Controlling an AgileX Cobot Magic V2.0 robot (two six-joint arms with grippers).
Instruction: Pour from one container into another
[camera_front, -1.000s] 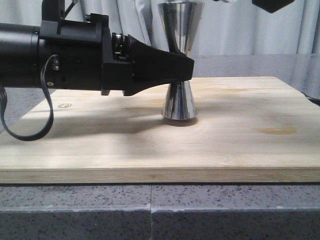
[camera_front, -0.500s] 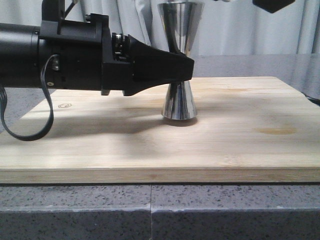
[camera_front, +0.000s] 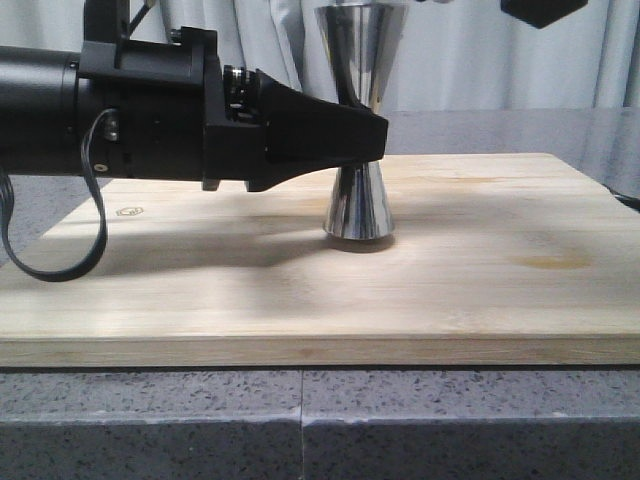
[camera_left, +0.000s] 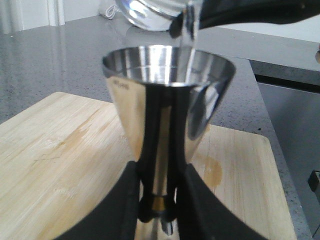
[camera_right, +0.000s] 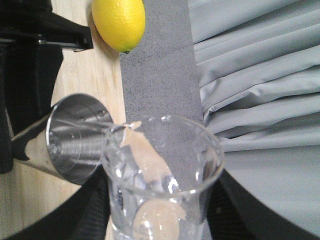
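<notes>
over the wooden board: beaker tipped above the steel jigger

on the left, the left gripper (camera_front: 375, 140) reaches in level, its fingers (camera_left: 125, 210) clenched on the gold-banded waist of the steel jigger (camera_front: 358, 205), which stands upright near the middle of the wooden board (camera_front: 480, 290). above the jigger's open cup, the glass beaker (camera_right: 160, 185) is tilted, its pour lip over the rim, and a thin clear stream (camera_left: 189, 27) falls into the cup. the right gripper (camera_right: 160, 220) grasps the beaker's body. a lemon (camera_right: 119, 22) lies at the board's far edge, against the grey counter (camera_right: 160, 65).
</notes>
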